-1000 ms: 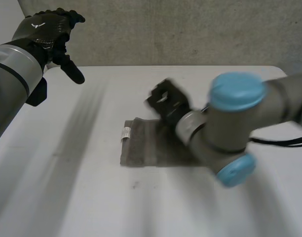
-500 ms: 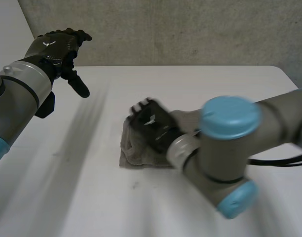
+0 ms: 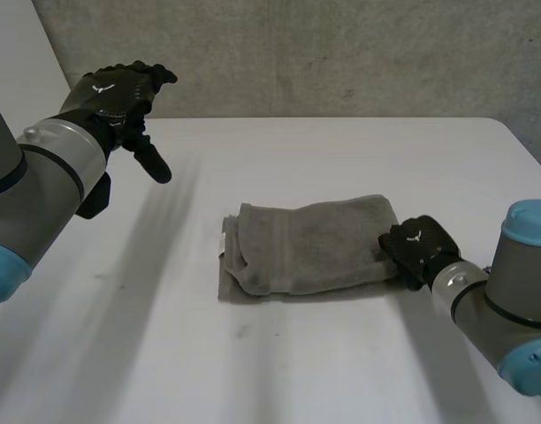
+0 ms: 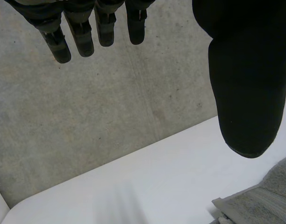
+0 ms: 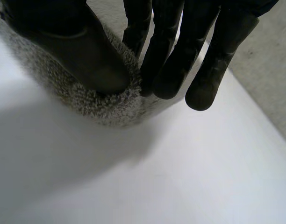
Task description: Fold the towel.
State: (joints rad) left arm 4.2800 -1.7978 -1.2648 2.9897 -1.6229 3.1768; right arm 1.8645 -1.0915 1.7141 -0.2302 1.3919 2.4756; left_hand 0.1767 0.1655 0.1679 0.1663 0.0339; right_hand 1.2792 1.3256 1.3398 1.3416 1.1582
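Towel lies folded near the middle of the white desk, a thick grey oblong with one layer doubled over another. Its end away from the right hand shows stacked edges and a small white label.

In the head view the right hand sits against the towel's other, rounded end, its fingers hidden from that camera. The right wrist view supplies them: the thumb lies on top of the looped pile at the fold and the fingers come down against the fold's outer side, so the towel's edge is nipped between them.

The left hand hangs in the air well apart from the towel, out past its labelled end and nearer the concrete wall. Its own wrist view shows the fingers straight, set wide of the thumb and holding nothing, with a corner of the towel on the desk beyond the thumb's tip.
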